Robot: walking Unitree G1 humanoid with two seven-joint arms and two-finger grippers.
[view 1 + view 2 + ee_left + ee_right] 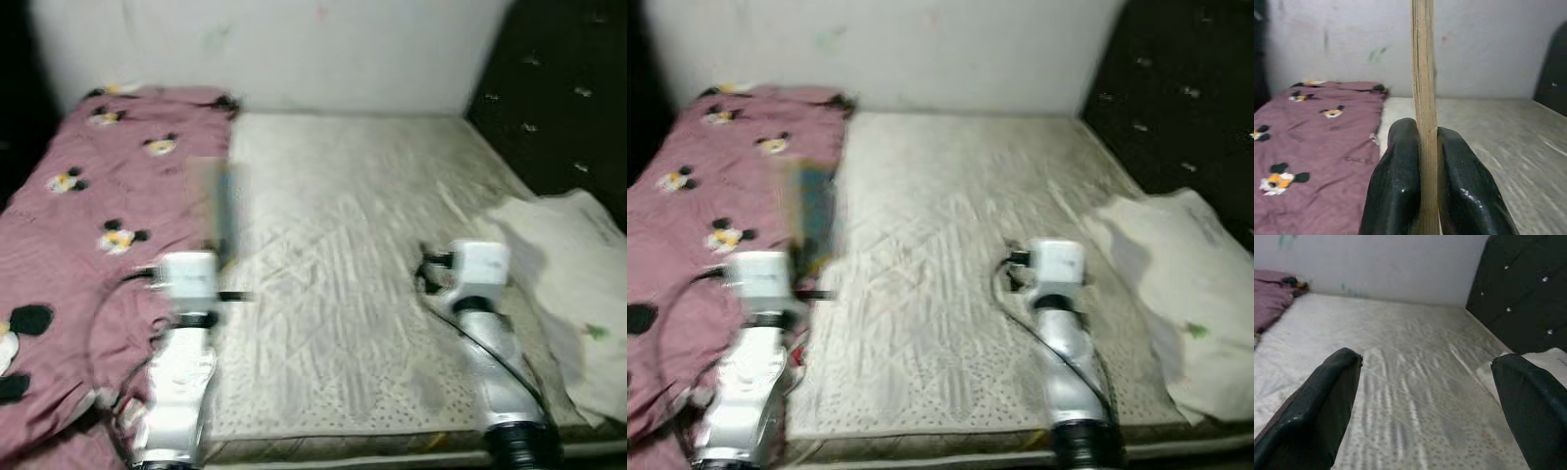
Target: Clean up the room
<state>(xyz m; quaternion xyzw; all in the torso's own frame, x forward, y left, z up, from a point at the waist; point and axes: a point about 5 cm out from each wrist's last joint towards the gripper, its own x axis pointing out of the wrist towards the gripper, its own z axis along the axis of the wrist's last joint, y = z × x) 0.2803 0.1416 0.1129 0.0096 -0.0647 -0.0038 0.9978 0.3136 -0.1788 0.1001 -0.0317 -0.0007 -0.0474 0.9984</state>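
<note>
Currently the left gripper [1420,196] is clamping a thin flat board [1422,73] — jaws closed on it — over the bed [343,245]; the right gripper [1425,406] is waiting at 3 o'clock, jaws wide open; next move likely calls for a drop-off spot.

- The flat thin tan board-like object [1422,73] clamped in the left gripper [1422,161] runs off the top edge of the left wrist view; seen edge-on, its face cannot be made out
- In the left eye view that object [217,211] is a motion-blurred smear at 12 o'clock from the left wrist
- The pink blanket with cartoon mouse heads [88,245] is cut off at 9 o'clock
- The white cloth with a small green mark [573,294] is cropped at 3 o'clock, its print too small to read
</note>
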